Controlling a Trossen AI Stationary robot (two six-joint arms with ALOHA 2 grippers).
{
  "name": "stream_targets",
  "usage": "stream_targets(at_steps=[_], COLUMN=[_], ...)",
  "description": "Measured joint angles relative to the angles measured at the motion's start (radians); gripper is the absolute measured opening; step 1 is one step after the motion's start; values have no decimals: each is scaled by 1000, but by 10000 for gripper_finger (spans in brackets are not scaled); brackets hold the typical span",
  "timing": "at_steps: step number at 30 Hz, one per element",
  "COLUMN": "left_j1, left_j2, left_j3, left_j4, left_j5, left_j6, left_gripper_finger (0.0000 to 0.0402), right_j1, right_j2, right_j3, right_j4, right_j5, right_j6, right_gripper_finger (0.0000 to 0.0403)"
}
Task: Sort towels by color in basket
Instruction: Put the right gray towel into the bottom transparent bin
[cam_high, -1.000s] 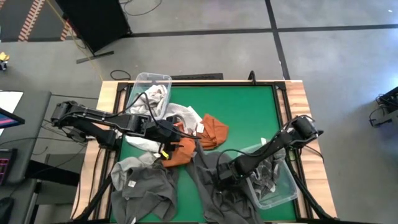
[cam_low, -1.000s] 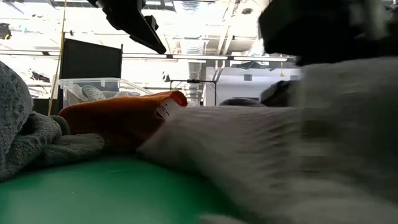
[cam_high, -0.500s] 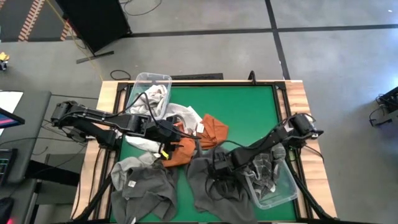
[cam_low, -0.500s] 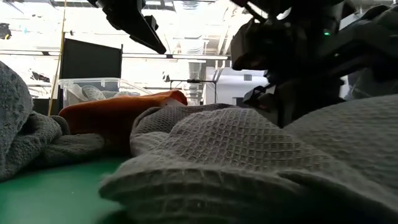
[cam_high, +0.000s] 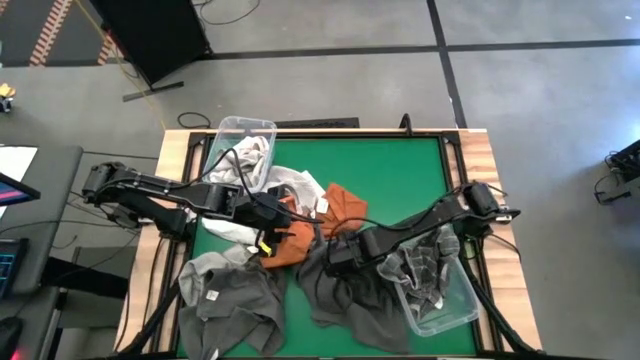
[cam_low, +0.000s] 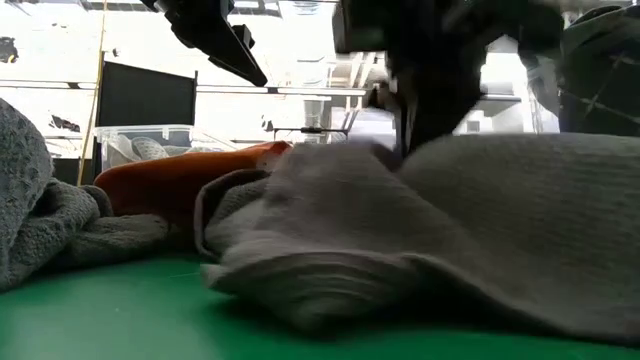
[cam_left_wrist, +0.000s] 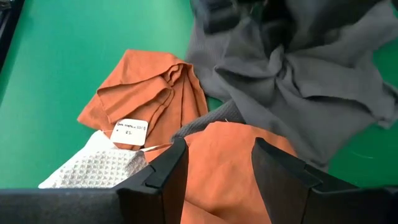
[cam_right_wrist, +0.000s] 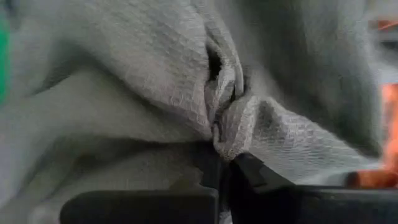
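Observation:
My right gripper (cam_high: 338, 256) is shut on a dark grey towel (cam_high: 352, 296) that lies spread over the table's near middle; the towel fills the right wrist view (cam_right_wrist: 155, 74) and the low view (cam_low: 450, 230). My left gripper (cam_left_wrist: 214, 168) is open and hangs above a rust orange towel (cam_left_wrist: 230, 155) at the table's left middle (cam_high: 275, 215), touching nothing. A second orange towel (cam_high: 346, 205) lies beside it, its tag (cam_left_wrist: 129, 130) showing. A white waffle towel (cam_left_wrist: 93, 168) lies under the orange one's edge. My right gripper pinches a bunched fold of the dark grey towel (cam_right_wrist: 227, 134) between its two shut fingers, several layers gathered together. The fingers come slanting down from the table's right. The fold stands raised at the fingers, and the rest of the towel (cam_low: 520, 250) lies slack on the table.
A clear basket (cam_high: 452, 300) at the near right holds grey and checked towels. Another clear basket (cam_high: 246, 140) at the far left holds pale grey towels. A further dark grey towel (cam_high: 230, 300) lies at the near left. Bare green mat (cam_high: 390, 170) lies at the far right.
My right gripper has gone toward the table's left and a little toward the far edge, and has shut on the dark grey towel. The held fold has risen off the table, and the rest of the towel lies slack.

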Motion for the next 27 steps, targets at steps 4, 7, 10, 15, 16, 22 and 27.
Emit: stream_targets(at_steps=[4,7,10,15,16,22,27], left_j1=[0,0,0,0,0,0,0], left_j2=[0,0,0,0,0,0,0], left_j3=[0,0,0,0,0,0,0], left_j4=[0,0,0,0,0,-1,-1], left_j5=[0,0,0,0,0,0,0], left_j6=[0,0,0,0,0,0,0], left_gripper_finger=[167,167,167,167,167,167,167], right_j1=[25,51,76,110,118,174,228], right_j2=[1,0,0,-5,-24,-172,-323], right_j3=[145,260,367,537,548,586,586], right_j4=[-172,-323,-490,-715,-703,-698,-703], right_j5=[102,215,335,451,453,452,432], right_j6=[-1,10,52,159,156,228,286], right_gripper_finger=[28,28,28,28,28,28,28])
